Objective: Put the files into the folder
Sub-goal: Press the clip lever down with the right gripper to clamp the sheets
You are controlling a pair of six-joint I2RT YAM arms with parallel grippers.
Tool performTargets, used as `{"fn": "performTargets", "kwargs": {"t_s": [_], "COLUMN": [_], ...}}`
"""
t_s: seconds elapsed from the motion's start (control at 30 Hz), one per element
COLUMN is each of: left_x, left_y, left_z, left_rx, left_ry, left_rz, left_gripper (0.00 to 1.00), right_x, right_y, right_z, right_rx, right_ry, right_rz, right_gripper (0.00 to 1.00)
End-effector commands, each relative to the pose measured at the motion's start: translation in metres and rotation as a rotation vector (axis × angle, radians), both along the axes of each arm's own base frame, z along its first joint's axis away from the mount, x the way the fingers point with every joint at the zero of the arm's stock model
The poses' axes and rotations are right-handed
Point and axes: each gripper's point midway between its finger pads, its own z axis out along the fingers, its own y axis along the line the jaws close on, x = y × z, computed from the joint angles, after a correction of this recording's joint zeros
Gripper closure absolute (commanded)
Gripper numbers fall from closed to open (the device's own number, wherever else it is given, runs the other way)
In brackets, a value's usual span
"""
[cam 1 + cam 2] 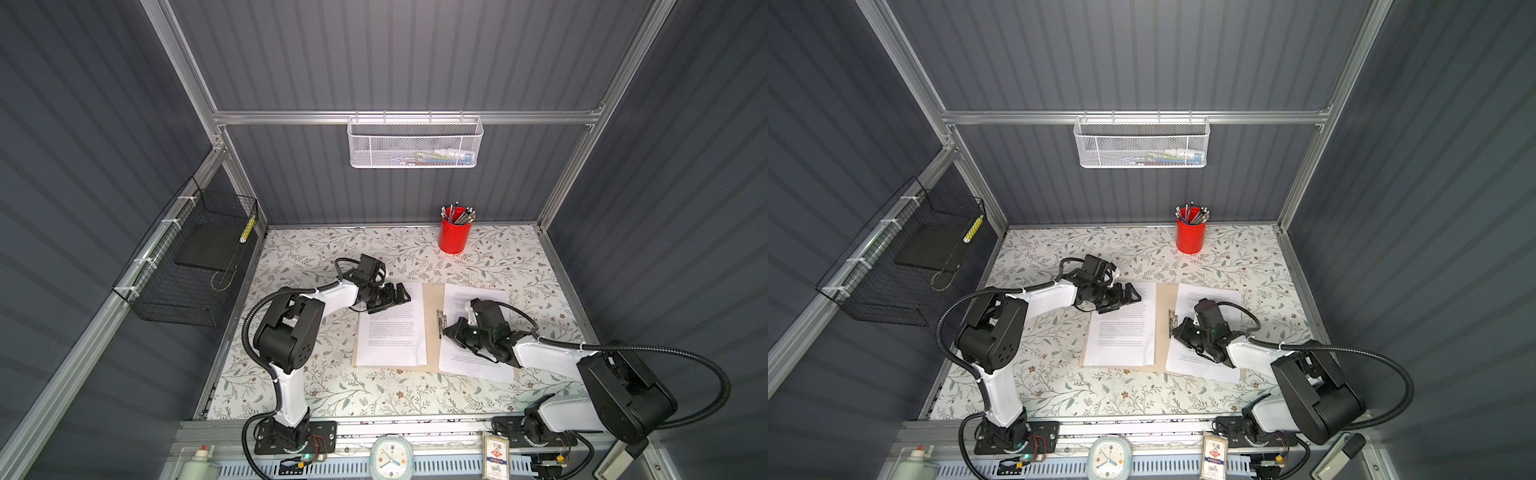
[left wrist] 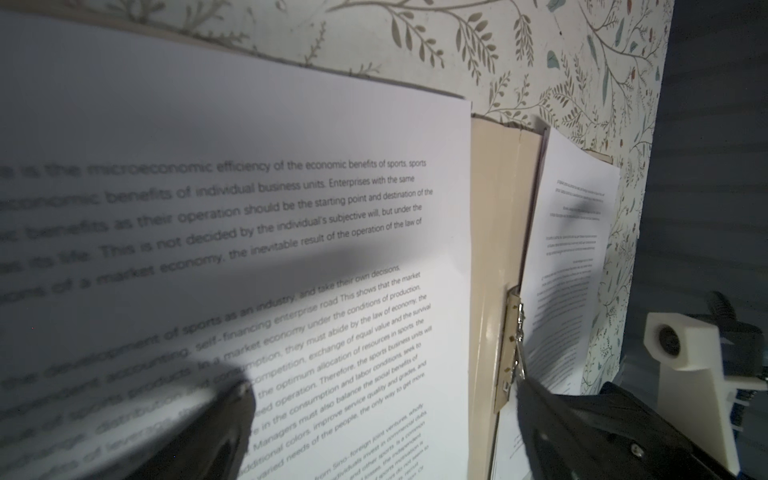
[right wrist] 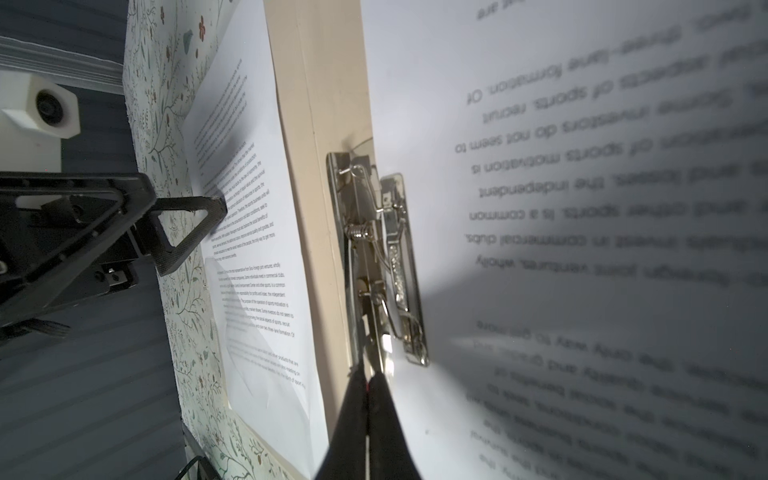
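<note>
On the floral tabletop point(image 1: 332, 395), the tan folder point(image 1: 431, 336) is lying open and flat, with the files point(image 1: 390, 340) resting as printed sheets on both its flaps, one on each side of the metal clip point(image 1: 440, 321) on its spine. The right gripper point(image 1: 446, 331) is meeting the clip's near end with its jaws pressed together, though I cannot tell whether it is pinching the clip. The left gripper point(image 1: 404, 296) is hovering, spread wide, over the folder's far left corner.
</note>
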Motion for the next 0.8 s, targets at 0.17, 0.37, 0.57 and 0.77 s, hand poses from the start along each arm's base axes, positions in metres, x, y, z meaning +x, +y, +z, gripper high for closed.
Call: {"fn": "performTargets", "kwargs": {"t_s": [0.17,0.37,0.57,0.77], "left_x": [-0.053,-0.052,-0.052,-0.054], "left_y": [0.071,0.071,0.073,0.074], "left_z": [-0.097,-0.098,-0.098,-0.102], "left_rx": [0.312,0.314,0.32,0.319], "left_ry": [0.27,0.266,0.264,0.268], "left_rz": [0.075,0.079,0.083,0.083], "left_gripper": [0.0,0.0,0.0,0.0], "right_x": [-0.069,-0.078,-0.09,-0.092], "right_y": [-0.06,-0.064,-0.077,-0.077], "right_z": [-0.089,-0.1,-0.113,-0.12], "right_rx": [-0.314,-0.387,-0.439,-0.469], "right_ry": [0.335,0.368,0.405,0.415], "right_rz": [-0.03,-0.011,-0.024,-0.001], "right_gripper": [1.0,1.0,1.0,1.0]}}
